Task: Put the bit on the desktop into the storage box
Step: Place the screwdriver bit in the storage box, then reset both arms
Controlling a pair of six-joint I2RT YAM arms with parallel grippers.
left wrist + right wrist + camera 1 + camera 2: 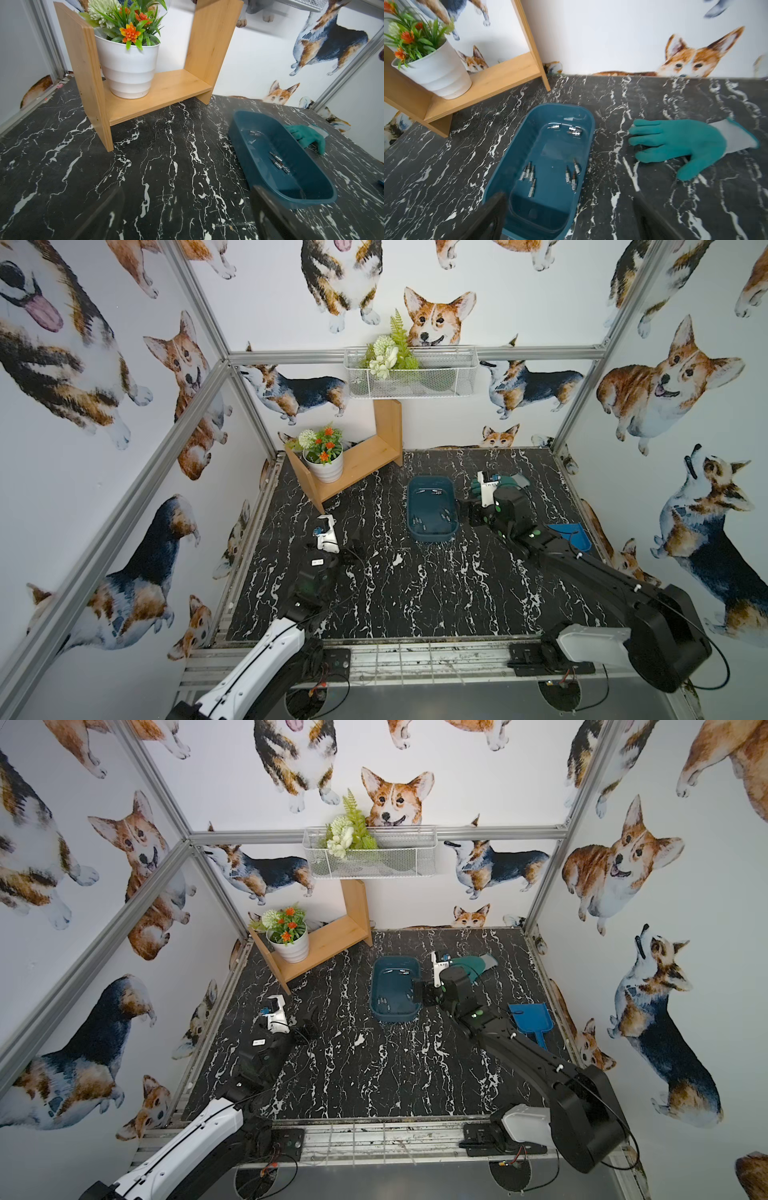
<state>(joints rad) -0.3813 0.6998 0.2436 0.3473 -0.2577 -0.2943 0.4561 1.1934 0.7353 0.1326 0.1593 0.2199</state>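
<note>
Glossy teal rounded plastic storage box (519, 141) on white-veined black marble desktop (612, 99); about eleven small steel bits (532, 188) inside. Left gripper (187, 188), right gripper (568, 194): spread wide, empty.

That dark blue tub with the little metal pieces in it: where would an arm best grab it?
Probably a long side wall of the storage box, near its middle, coming straight down with one of the jaws inside and one outside. The walls are thin, low and open at the top, and the bits lie clustered toward the ends, leaving that stretch free.
</note>
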